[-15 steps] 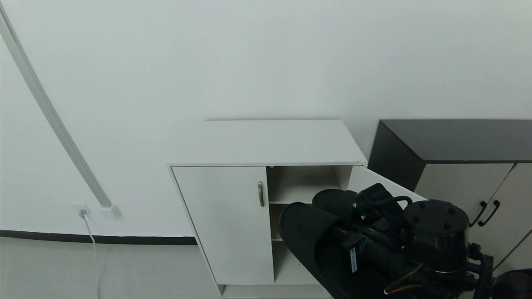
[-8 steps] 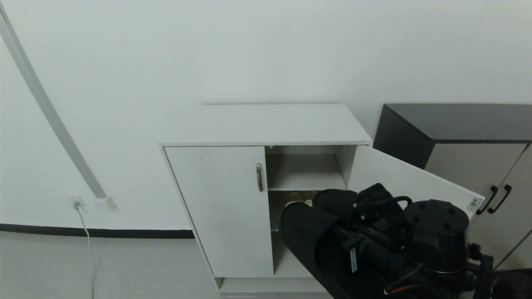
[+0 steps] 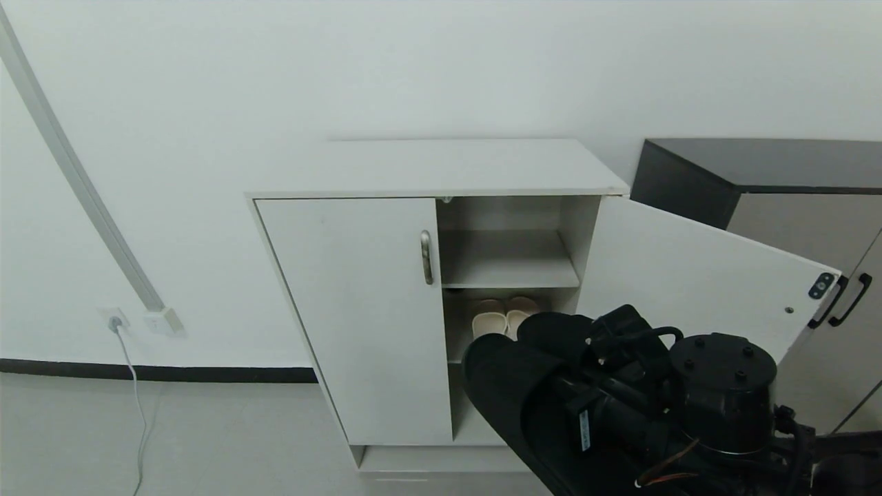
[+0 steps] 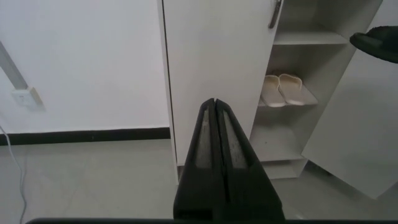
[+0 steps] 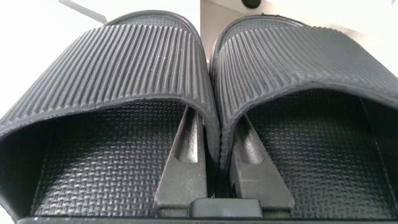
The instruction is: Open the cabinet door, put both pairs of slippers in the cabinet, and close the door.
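While the right gripper (image 5: 216, 124) clamps the black slippers (image 5: 124, 68) by their inner walls, the pair hangs before the white cabinet (image 3: 448, 165), masking its lower opening. Its right door (image 3: 689, 275) stands open; beige slippers (image 3: 503, 315) lie on the middle shelf (image 3: 458, 344). The left gripper (image 4: 214, 124) is closed, empty. Grey floor (image 3: 207, 441), white wall (image 3: 413, 69); dark cabinet (image 3: 758, 162) just beside the door.

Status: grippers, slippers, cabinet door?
Right gripper shut on black slippers. Left gripper shut, empty. Beige slippers on middle shelf. Right door open, opening partly obstructed.
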Tool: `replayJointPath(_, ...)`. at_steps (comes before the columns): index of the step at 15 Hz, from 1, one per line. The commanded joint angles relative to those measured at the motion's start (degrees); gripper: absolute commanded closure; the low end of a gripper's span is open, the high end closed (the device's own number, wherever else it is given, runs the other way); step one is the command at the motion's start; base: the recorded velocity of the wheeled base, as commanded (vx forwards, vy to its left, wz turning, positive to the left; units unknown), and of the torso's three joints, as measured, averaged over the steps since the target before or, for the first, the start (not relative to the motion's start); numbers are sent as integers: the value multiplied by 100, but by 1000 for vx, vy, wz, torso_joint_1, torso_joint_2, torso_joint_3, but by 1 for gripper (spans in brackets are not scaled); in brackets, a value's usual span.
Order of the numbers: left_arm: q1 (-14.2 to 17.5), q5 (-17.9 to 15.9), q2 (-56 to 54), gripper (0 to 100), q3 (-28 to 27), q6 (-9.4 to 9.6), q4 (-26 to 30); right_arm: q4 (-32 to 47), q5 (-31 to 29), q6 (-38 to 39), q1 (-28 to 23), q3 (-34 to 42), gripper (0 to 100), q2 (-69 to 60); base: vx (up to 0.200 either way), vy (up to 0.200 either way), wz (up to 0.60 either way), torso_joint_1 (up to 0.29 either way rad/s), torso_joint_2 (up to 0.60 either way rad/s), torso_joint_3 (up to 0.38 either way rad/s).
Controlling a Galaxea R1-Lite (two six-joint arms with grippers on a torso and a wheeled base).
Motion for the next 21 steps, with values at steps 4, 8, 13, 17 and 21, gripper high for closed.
replayJointPath(4, 1, -2, 7, 100, 1, 0, 4, -59, 1, -3, 6, 32, 100, 121, 0, 0, 0, -130, 472, 338)
replayJointPath(8, 1, -2, 7, 100, 1, 0, -5, -59, 1, -3, 6, 32, 100, 130, 0, 0, 0, -96, 449, 360)
replayJointPath(13, 1, -2, 7, 100, 1, 0, -5, -68, 1, -3, 6, 32, 100, 200, 0, 0, 0, -24, 360, 325)
replayJointPath(17, 1, -2, 7, 100, 1, 0, 4, -147, 1, -3, 6, 59, 100, 297, 0, 0, 0, 0, 0, 0)
replayJointPath(21, 1, -2, 7, 100, 1, 0, -5, -455, -8, -3, 6, 102, 100, 455, 0, 0, 0, 0, 0, 0)
